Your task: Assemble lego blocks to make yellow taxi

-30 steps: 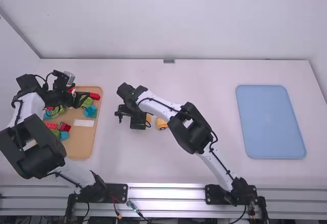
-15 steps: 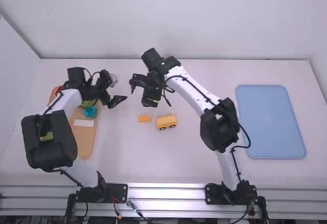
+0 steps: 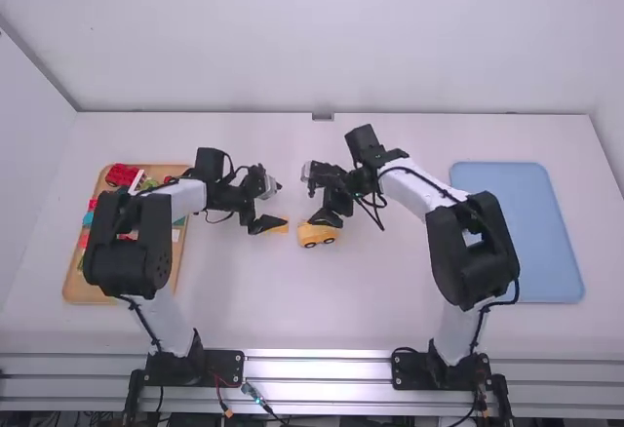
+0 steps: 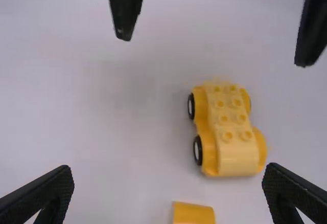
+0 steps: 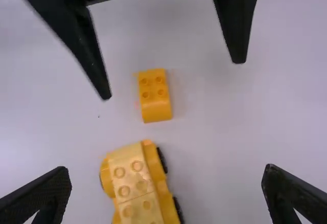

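Observation:
In the high view my left gripper (image 3: 261, 225) is over the small orange-yellow block (image 3: 280, 228), and my right gripper (image 3: 326, 220) hangs above the yellow wheeled car base (image 3: 317, 235). The left wrist view has my left gripper (image 4: 168, 193) wide open, with the studded car base (image 4: 228, 127) beyond it and the small block (image 4: 193, 214) low between its fingers. My right gripper (image 5: 166, 191) is open too in the right wrist view, near the car base (image 5: 134, 183); the small block (image 5: 155, 95) lies apart from it.
A wooden tray (image 3: 93, 291) of red, green and blue pieces stands at the left, partly under the left arm. A flat blue tray (image 3: 517, 232) lies at the right. The two grippers are close together mid-table.
The left arm has swung right from the wooden tray to the small block. The right arm has lifted and shifted right to above the car base.

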`<control>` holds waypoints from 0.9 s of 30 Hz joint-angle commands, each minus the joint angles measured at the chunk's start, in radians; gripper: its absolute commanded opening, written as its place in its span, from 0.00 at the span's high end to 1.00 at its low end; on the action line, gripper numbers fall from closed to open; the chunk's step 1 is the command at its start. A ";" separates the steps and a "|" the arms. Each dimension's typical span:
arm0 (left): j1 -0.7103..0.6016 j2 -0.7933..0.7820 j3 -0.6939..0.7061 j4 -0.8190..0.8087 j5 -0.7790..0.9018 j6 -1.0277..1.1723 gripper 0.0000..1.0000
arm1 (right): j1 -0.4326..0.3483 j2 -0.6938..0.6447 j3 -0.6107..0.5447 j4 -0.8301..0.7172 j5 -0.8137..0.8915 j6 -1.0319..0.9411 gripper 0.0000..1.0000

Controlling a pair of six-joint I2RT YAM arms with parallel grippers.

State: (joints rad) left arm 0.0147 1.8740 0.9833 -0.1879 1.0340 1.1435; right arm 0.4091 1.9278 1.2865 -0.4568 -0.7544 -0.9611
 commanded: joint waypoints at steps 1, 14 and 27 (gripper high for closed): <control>0.034 0.028 -0.017 -0.028 0.109 0.130 0.01 | -0.036 -0.051 -0.074 0.051 -0.224 -0.079 0.01; 0.052 0.159 0.023 -0.101 -0.004 0.286 0.01 | -0.098 -0.050 -0.345 0.455 -0.269 -0.020 0.01; 0.061 0.310 0.126 -0.204 -0.008 0.437 0.15 | -0.095 -0.048 -0.393 0.527 -0.246 0.068 0.03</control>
State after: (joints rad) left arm 0.0654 2.1574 1.0939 -0.3756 1.0241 1.5436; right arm 0.3168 1.9167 0.8997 0.0750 -0.9955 -0.9062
